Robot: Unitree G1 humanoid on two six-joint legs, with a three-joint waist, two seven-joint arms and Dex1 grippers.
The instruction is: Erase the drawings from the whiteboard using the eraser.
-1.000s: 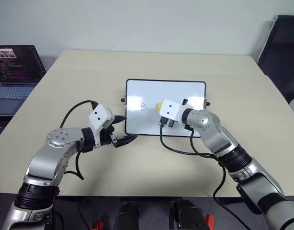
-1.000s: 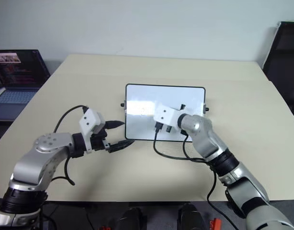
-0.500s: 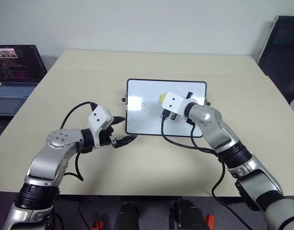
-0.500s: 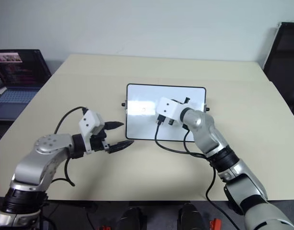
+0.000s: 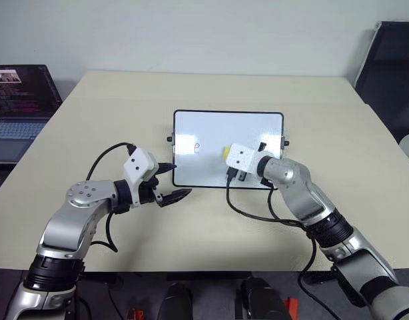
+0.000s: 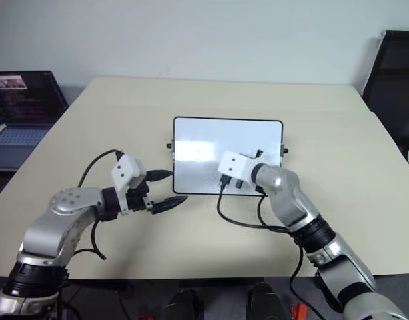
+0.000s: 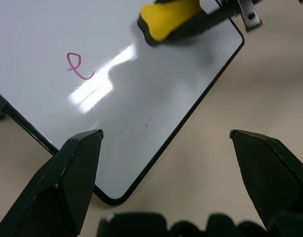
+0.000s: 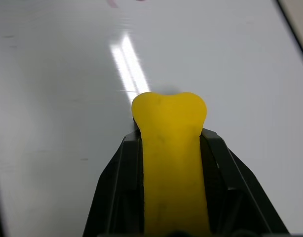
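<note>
Clamped hard on the eraser [image 8: 169, 163], the right gripper's [image 5: 226, 153] jaws hold the yellow block so that its rounded end sticks out past the fingertips, over the middle of the board [image 5: 211, 127]; whether that end actually presses on the glossy surface or rides just above it I can't tell from where I stand. The left gripper [image 5: 174, 181] has its jaws spread wide with nothing between them, hanging just off the board's near left corner, above the table [image 5: 111, 107]; I can't tell if it touches the frame. The board lies flat in the middle of the table, its long sides running left to right, a small black knob at each short side. As for progress: one mark is plain to see, a little reddish loop [image 7: 78, 66] on the left part of the board, left of the eraser and apart from it. The middle and right stretches of the white surface look clean apart from glare and a few tiny specks, so I'd judge most of the wiping done and that loop the piece left. To finish, the eraser would need to travel left across the board and rub over it. A laptop [image 5: 21, 100] sits open off the table's far left corner, well away from all this.
</note>
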